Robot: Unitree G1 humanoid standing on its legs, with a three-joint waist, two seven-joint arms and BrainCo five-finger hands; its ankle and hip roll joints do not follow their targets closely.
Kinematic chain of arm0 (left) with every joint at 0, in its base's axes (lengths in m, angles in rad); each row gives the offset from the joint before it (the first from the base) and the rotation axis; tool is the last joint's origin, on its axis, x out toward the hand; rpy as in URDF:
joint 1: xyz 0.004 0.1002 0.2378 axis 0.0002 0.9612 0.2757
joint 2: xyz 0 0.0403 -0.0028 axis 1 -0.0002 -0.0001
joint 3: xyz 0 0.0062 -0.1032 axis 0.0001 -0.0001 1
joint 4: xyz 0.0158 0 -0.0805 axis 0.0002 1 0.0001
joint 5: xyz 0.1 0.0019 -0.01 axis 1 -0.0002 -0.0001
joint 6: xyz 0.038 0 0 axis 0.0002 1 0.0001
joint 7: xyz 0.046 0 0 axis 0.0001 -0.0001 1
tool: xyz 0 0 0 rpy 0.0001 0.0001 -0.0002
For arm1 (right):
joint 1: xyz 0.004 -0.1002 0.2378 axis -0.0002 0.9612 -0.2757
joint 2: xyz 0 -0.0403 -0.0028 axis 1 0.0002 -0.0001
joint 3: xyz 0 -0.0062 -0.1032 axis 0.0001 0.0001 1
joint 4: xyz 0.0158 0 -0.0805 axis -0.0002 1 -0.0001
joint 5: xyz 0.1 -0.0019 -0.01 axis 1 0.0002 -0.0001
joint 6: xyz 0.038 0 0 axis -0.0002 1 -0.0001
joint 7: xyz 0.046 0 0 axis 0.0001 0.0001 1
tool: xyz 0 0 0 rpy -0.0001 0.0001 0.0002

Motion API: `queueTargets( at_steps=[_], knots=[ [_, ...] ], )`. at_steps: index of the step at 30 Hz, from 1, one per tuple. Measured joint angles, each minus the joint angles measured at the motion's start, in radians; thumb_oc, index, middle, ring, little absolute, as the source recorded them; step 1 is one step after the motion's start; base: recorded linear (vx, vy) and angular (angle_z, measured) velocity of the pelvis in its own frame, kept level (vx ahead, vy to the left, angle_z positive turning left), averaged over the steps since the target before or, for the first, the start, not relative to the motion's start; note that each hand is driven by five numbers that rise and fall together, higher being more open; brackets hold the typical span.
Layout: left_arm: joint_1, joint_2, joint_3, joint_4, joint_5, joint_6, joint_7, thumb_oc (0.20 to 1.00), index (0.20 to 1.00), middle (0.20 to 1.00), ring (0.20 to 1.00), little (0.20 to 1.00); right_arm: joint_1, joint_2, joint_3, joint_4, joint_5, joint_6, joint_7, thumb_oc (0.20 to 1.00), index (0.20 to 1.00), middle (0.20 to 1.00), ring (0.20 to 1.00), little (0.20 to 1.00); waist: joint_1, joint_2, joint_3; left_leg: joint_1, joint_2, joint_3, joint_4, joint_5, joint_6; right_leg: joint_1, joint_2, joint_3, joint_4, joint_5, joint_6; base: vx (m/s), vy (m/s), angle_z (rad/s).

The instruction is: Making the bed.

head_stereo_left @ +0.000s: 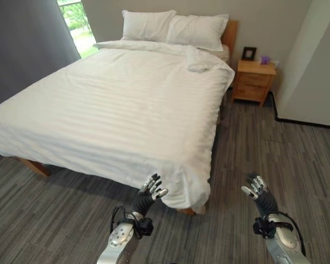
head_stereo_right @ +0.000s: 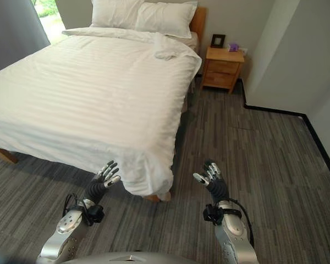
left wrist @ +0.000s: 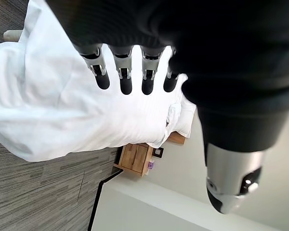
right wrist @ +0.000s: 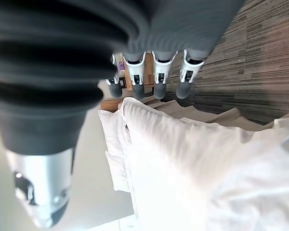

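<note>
A white striped duvet (head_stereo_left: 115, 104) covers the bed, smooth over most of its top, with a rumpled fold (head_stereo_left: 199, 61) near the head on the far right. Two white pillows (head_stereo_left: 176, 27) lean at the wooden headboard. The duvet's near corner (head_stereo_left: 184, 184) hangs down over the bed's foot. My left hand (head_stereo_left: 149, 191) is raised with straight fingers just in front of that corner, open and holding nothing. Over the floor, apart from the bed, my right hand (head_stereo_left: 258, 190) is raised to the right of the corner, also open and empty.
A wooden nightstand (head_stereo_left: 254, 80) with a picture frame (head_stereo_left: 248, 53) and a small purple thing stands right of the headboard. A grey curtain (head_stereo_left: 22, 44) and a window are at the far left. A white wall (head_stereo_left: 313, 66) closes the right side. Grey plank floor (head_stereo_left: 253, 148) lies between.
</note>
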Motion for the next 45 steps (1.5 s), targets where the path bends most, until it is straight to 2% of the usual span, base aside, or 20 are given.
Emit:
queueTargets(
  at_steps=[5,8,11,12,16,18,20,21,23,24,25,26,27,28,29,30,34,36,38,45],
  knots=[
    [-0.101,-0.005,0.075,0.070,0.047,0.008,0.064,1.000,1.000,1.000,1.000,1.000,-0.098,-0.004,-0.001,0.129,0.120,0.006,0.034,1.000,1.000,1.000,1.000,1.000,-0.045,0.038,0.046,-0.038,0.005,0.005,-0.022,0.021,0.024,-0.159,-0.022,-0.004,0.215,-0.018,0.019,-0.14,0.099,-0.07],
    [-0.100,-0.002,0.114,0.099,0.065,0.008,0.078,1.000,1.000,1.000,1.000,1.000,-0.058,-0.003,0.014,0.116,0.119,0.018,0.050,1.000,1.000,1.000,1.000,1.000,-0.044,0.034,0.067,-0.040,0.015,0.014,-0.024,0.028,0.038,-0.207,-0.059,0.027,0.299,-0.043,0.056,-0.06,-0.111,-0.04],
    [-0.094,-0.004,0.118,0.129,0.078,0.009,0.078,1.000,1.000,1.000,1.000,1.000,-0.045,0.001,0.013,0.121,0.119,0.020,0.065,1.000,1.000,1.000,1.000,1.000,-0.025,0.040,0.074,-0.050,0.032,0.034,-0.013,0.018,0.026,-0.210,-0.163,0.003,0.290,-0.026,0.070,0.00,-0.296,-0.18],
    [-0.091,-0.007,0.109,0.136,0.078,0.014,0.077,1.000,1.000,1.000,1.000,1.000,-0.039,0.013,0.013,0.133,0.119,0.024,0.063,1.000,1.000,1.000,1.000,1.000,-0.015,0.037,0.076,-0.048,0.040,0.037,0.000,0.010,0.014,-0.178,-0.248,0.012,0.214,0.027,0.097,0.01,-0.336,-0.24],
    [-0.095,0.015,0.106,0.125,0.077,0.013,0.074,1.000,1.000,1.000,1.000,1.000,-0.049,0.039,0.022,0.133,0.118,0.027,0.063,1.000,1.000,1.000,1.000,1.000,-0.012,-0.002,0.074,-0.026,0.067,0.061,-0.020,0.028,-0.031,-0.122,-0.312,0.007,0.036,0.111,0.140,-0.01,-0.417,-0.24],
    [-0.102,0.032,0.107,0.118,0.076,0.010,0.073,1.000,1.000,1.000,1.000,1.000,-0.056,0.052,0.027,0.137,0.119,0.033,0.062,1.000,1.000,1.000,1.000,1.000,-0.017,-0.047,0.073,-0.018,0.094,0.064,-0.017,0.036,-0.091,-0.093,-0.268,-0.008,0.022,0.128,0.143,-0.04,-0.434,-0.13],
    [-0.091,-0.015,0.094,0.126,0.074,0.011,0.071,1.000,1.000,1.000,1.000,1.000,-0.101,0.010,0.035,0.184,0.119,0.031,0.061,1.000,1.000,1.000,1.000,1.000,-0.021,0.018,0.074,-0.004,0.199,0.064,-0.025,0.062,-0.135,-0.079,-0.169,-0.025,0.003,0.087,0.132,-0.01,-0.424,-0.27],
    [-0.090,-0.047,0.080,0.134,0.071,0.008,0.066,1.000,1.000,1.000,1.000,1.000,-0.103,-0.011,0.023,0.200,0.119,0.028,0.062,1.000,1.000,1.000,1.000,1.000,-0.022,0.056,0.075,-0.010,0.250,0.063,-0.009,0.077,-0.139,-0.076,-0.099,-0.036,-0.001,0.070,0.105,-0.01,-0.620,-0.12],
    [-0.101,-0.092,0.076,0.165,0.066,0.013,0.068,1.000,1.000,1.000,1.000,1.000,-0.102,-0.019,0.001,0.229,0.119,0.034,0.058,1.000,1.000,1.000,1.000,1.000,-0.019,0.067,0.083,-0.044,0.295,0.059,0.064,0.111,-0.128,-0.083,-0.064,-0.033,0.016,0.038,0.055,-0.02,-0.543,-0.05],
    [-0.090,-0.108,0.072,0.173,0.053,0.013,0.064,1.000,1.000,1.000,1.000,1.000,-0.092,-0.028,-0.018,0.238,0.119,0.032,0.064,1.000,1.000,1.000,1.000,1.000,-0.019,0.059,0.088,-0.099,0.332,0.056,0.159,0.172,-0.107,-0.092,-0.029,-0.026,0.053,0.012,0.009,-0.02,-0.310,-0.12],
    [-0.090,-0.108,0.072,0.173,0.053,0.013,0.064,1.000,1.000,1.000,1.000,1.000,-0.092,-0.028,-0.018,0.238,0.119,0.032,0.064,1.000,1.000,1.000,1.000,1.000,-0.019,0.059,0.088,-0.099,0.332,0.056,0.159,0.172,-0.107,-0.092,-0.029,-0.026,0.053,0.012,0.009,0.06,-0.287,-0.06],
    [-0.097,-0.096,0.053,0.166,0.035,0.019,0.049,1.000,1.000,1.000,1.000,1.000,-0.069,-0.028,-0.037,0.211,0.119,0.033,0.059,1.000,1.000,1.000,1.000,1.000,-0.027,0.001,0.108,-0.130,0.352,0.126,0.265,0.211,-0.091,-0.073,-0.033,-0.038,0.028,0.014,-0.041,0.05,-0.258,-0.01],
    [-0.097,-0.094,0.053,0.164,0.035,0.019,0.037,1.000,1.000,1.000,1.000,1.000,-0.061,-0.039,-0.048,0.189,0.120,0.031,0.058,1.000,1.000,1.000,1.000,1.000,-0.035,-0.005,0.111,-0.132,0.349,0.172,0.329,0.202,-0.104,-0.049,-0.024,-0.047,0.014,0.018,-0.053,0.08,-0.325,0.08],
    [-0.096,-0.097,0.052,0.160,0.033,0.020,0.031,1.000,1.000,1.000,1.000,1.000,-0.049,-0.064,-0.048,0.171,0.118,0.026,0.061,1.000,1.000,1.000,1.000,1.000,-0.049,-0.001,0.110,-0.121,0.325,0.142,0.361,0.241,-0.100,-0.042,-0.003,-0.047,0.009,0.016,-0.066,0.03,-0.288,0.07],
    [-0.100,-0.104,0.048,0.130,0.032,0.018,0.027,1.000,1.000,1.000,1.000,1.000,-0.016,-0.089,-0.056,0.137,0.109,0.024,0.062,1.000,1.000,1.000,1.000,1.000,-0.050,-0.010,0.111,-0.152,0.305,-0.005,0.390,0.231,-0.126,-0.036,0.008,-0.031,0.008,0.020,-0.084,0.11,-0.262,-0.15],
    [-0.102,-0.092,0.046,0.119,0.032,0.019,0.020,1.000,1.000,1.000,1.000,1.000,-0.016,-0.100,-0.061,0.128,0.100,0.023,0.059,1.000,1.000,1.000,1.000,1.000,-0.043,-0.041,0.110,-0.153,0.223,-0.046,0.361,0.126,-0.175,-0.028,0.001,-0.017,-0.026,0.023,-0.086,0.11,-0.212,-0.22],
    [-0.115,-0.095,0.037,0.116,0.032,0.018,0.017,1.000,1.000,1.000,1.000,1.000,-0.013,-0.049,-0.095,0.104,0.101,0.013,0.052,1.000,1.000,1.000,1.000,1.000,-0.050,-0.028,0.101,-0.081,0.057,0.042,0.126,0.085,-0.147,-0.031,0.040,0.033,-0.060,0.035,-0.071,0.08,-0.049,-0.47],
    [-0.133,-0.093,0.029,0.117,0.032,0.018,0.019,1.000,1.000,1.000,1.000,1.000,0.009,-0.030,-0.080,0.104,0.102,0.012,0.040,1.000,1.000,1.000,1.000,1.000,-0.059,-0.006,0.090,-0.037,0.042,0.041,0.079,0.101,-0.112,-0.025,0.091,0.043,-0.061,0.036,-0.085,0.11,0.029,-0.32],
    [-0.175,-0.082,0.006,0.116,0.033,0.018,0.021,1.000,1.000,1.000,1.000,1.000,0.032,-0.011,-0.083,0.106,0.102,0.011,0.035,1.000,1.000,1.000,1.000,1.000,-0.082,0.017,0.078,-0.001,0.062,0.033,0.022,0.057,-0.035,-0.027,0.125,0.043,-0.053,0.027,-0.094,0.12,0.073,-0.08],
    [-0.209,-0.075,-0.017,0.097,0.033,0.017,0.026,1.000,1.000,1.000,1.000,1.000,0.039,0.002,-0.093,0.111,0.103,0.012,0.025,1.000,1.000,1.000,1.000,1.000,-0.099,0.050,0.088,0.034,0.040,0.056,-0.026,0.022,-0.013,-0.027,0.106,0.067,-0.031,0.019,-0.079,0.09,0.087,-0.11]
  ],
)
